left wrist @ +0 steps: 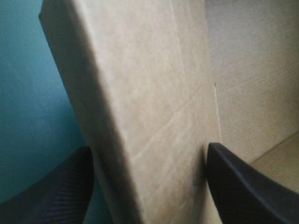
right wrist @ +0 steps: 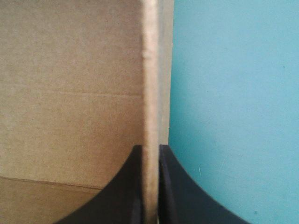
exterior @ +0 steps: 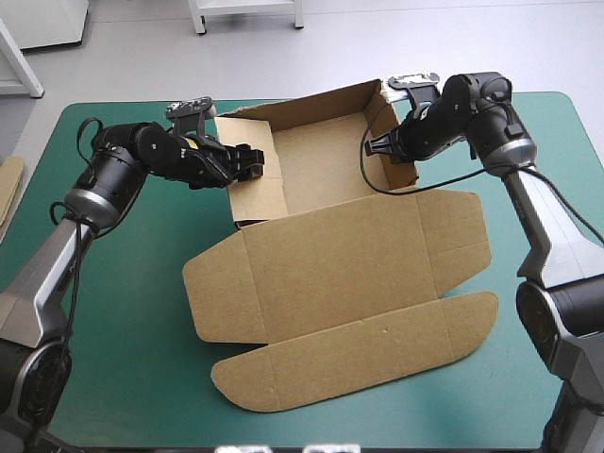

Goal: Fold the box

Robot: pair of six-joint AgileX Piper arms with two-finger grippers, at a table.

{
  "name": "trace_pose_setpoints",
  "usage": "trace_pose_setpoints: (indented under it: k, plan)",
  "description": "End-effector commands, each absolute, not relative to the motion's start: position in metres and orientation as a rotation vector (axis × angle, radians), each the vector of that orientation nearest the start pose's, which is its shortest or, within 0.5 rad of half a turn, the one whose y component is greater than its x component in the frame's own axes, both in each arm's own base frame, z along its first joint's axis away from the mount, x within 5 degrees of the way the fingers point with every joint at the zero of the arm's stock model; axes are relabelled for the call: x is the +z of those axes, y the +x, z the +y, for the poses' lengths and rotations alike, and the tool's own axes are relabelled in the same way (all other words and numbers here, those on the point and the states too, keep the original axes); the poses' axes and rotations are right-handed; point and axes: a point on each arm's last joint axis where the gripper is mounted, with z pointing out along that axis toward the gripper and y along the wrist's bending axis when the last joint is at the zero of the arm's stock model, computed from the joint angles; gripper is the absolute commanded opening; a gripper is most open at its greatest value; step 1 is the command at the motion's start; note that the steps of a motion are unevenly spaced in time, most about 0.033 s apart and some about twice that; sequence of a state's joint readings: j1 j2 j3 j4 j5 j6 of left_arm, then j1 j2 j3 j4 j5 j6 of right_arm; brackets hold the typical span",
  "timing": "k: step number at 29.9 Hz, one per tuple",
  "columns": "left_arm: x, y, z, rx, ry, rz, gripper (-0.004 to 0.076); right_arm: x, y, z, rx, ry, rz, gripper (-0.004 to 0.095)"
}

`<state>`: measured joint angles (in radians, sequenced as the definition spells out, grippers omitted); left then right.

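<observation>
The box [exterior: 340, 255] sits mid-frame in the high view. Its tray part is up in the upper middle with the walls standing, and the lid [exterior: 349, 311] is spread flat on the cover [exterior: 113, 311] toward the lower middle, rounded flap nearest the bottom edge.

The left gripper [exterior: 253, 160] comes in from the upper left and sits at the tray's left wall [left wrist: 149, 93]. In its wrist view the fingers [left wrist: 60, 191] are spread, one on each side of that thick folded-over wall. Each looks right up against a face, with cover on the outer side and the tray floor on the inner side.

The right gripper [exterior: 376, 146] is at the upper right, on the tray's right wall [right wrist: 150, 93]. Its fingers [right wrist: 121, 186] are pressed nearly together, pinching the wall's thin edge, with the tray's inside on one side and bare cover on the other.

A bit of extra board [exterior: 9, 184] pokes in at the table's left edge.
</observation>
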<state>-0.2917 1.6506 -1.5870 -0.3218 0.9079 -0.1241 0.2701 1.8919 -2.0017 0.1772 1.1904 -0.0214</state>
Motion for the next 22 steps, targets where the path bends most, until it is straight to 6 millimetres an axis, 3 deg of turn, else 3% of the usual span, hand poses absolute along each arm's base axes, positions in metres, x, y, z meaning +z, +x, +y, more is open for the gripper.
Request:
trace_pose_setpoints:
  k: [1, 14, 22]
  plan:
    - [0.391, 0.338, -0.128, -0.574, 0.058, 2.375, 0.0478, 0.415, 0.383, 0.122, 0.366, -0.318, 2.404, 0.0001]
    - [0.4, 0.343, -0.142, -0.517, 0.082, 2.366, 0.0471, 0.412, 0.385, 0.118, 0.308, -0.296, 2.418, 0.0002]
    - [0.39, 0.35, -0.145, -0.526, 0.069, 2.409, 0.0333, 0.412, 0.385, 0.119, 0.317, -0.289, 2.421, 0.0001]
